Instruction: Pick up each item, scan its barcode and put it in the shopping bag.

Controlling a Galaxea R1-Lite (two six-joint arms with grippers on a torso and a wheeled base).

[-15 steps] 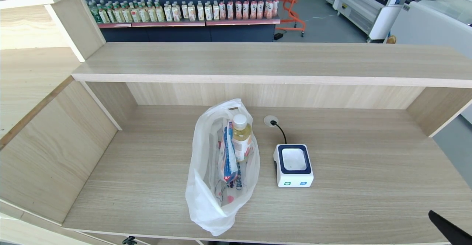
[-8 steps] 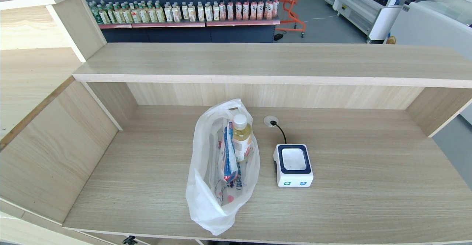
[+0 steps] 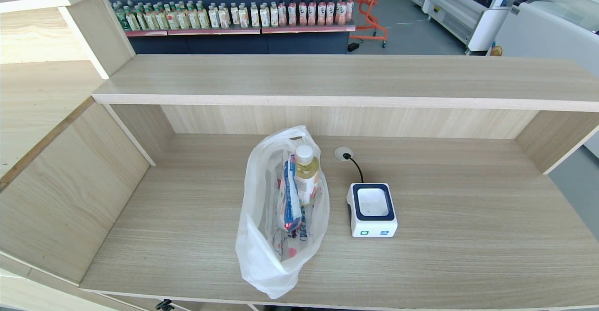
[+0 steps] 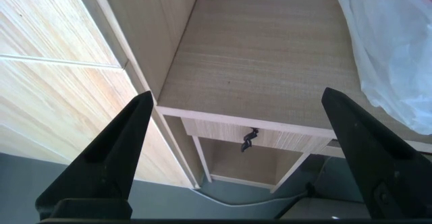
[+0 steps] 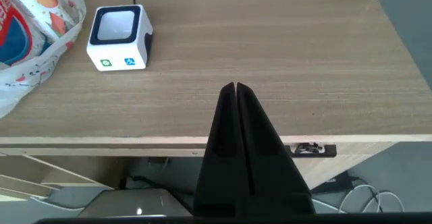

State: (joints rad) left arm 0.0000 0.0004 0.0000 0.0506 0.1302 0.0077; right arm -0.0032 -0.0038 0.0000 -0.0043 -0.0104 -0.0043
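Shopping bag [image 3: 262, 236], holding bottle [image 3: 306, 175] and packet [image 3: 291, 198], sits well ahead of both grippers, scanner [image 3: 373, 209] just beside it; left gripper [image 4: 236, 97] jaws wide apart, right gripper [image 5: 235, 89] jaws pressed together on nothing, both off the counter [image 3: 468, 236] edge, seemingly parked, job done.

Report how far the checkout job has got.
Done: the bottle and a snack packet stand inside the shopping bag, beside the scanner. Scanning cannot be checked. In hand: nothing; the left gripper has its jaws open, the right gripper has them shut on nothing, both at the near edge of the counter. Left: every item I can see is bagged, so the job looks finished.
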